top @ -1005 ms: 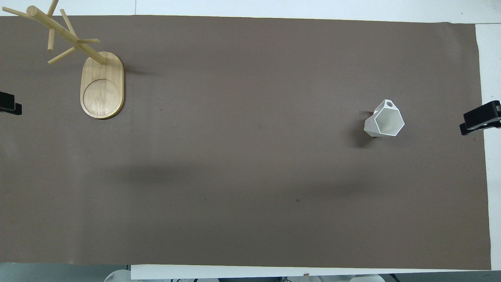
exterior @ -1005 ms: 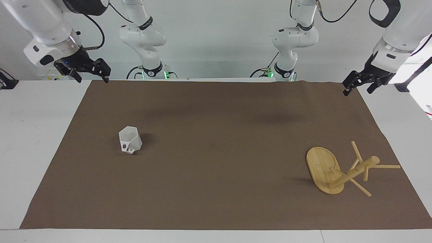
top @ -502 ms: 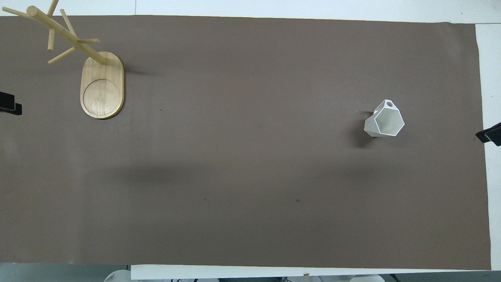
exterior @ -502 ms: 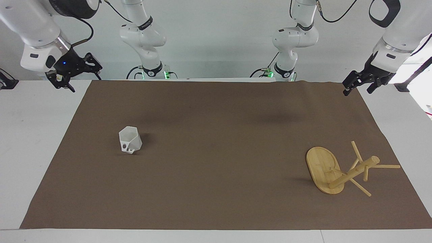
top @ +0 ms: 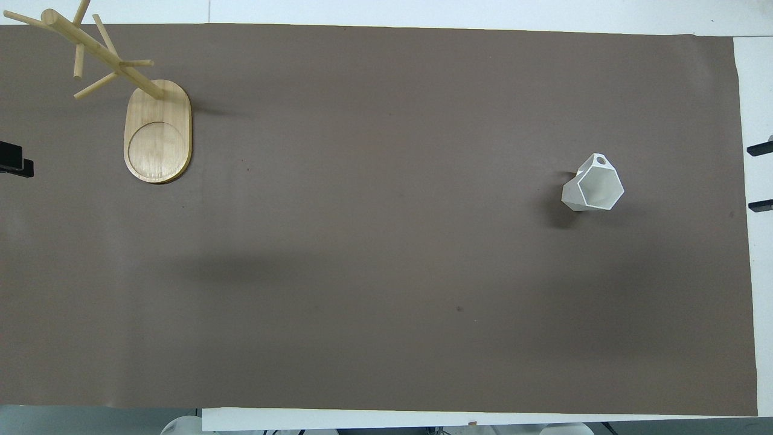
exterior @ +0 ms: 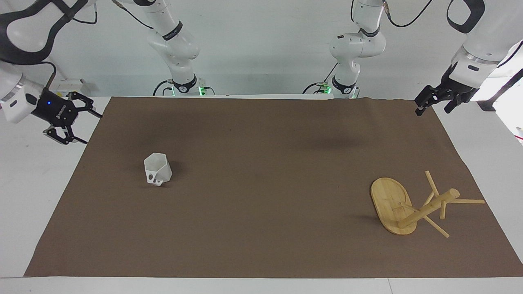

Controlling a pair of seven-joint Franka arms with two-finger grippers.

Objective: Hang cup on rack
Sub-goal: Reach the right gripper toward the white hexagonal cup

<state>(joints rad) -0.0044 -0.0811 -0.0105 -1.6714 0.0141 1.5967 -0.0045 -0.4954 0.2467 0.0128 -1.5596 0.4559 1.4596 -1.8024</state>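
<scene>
Fingers spread on right gripper (exterior: 88, 126) beside cup (exterior: 157, 169); left gripper (exterior: 434, 105) seemingly parted.

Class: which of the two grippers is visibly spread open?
The right gripper, over the white table edge at the cup's end; its fingers are spread wide.

One camera sits high across the worktop (exterior: 24, 171) and faces the robots, taking in both arm bases and the whole brown mat (exterior: 261, 192) from a distance. The other hangs above the robots' end and looks steeply down and forward, framing the mat (top: 386, 254) more tightly. Both views share the mat, turned half round, with the rack (exterior: 402, 208) (top: 154, 130) at its left-arm end.
</scene>
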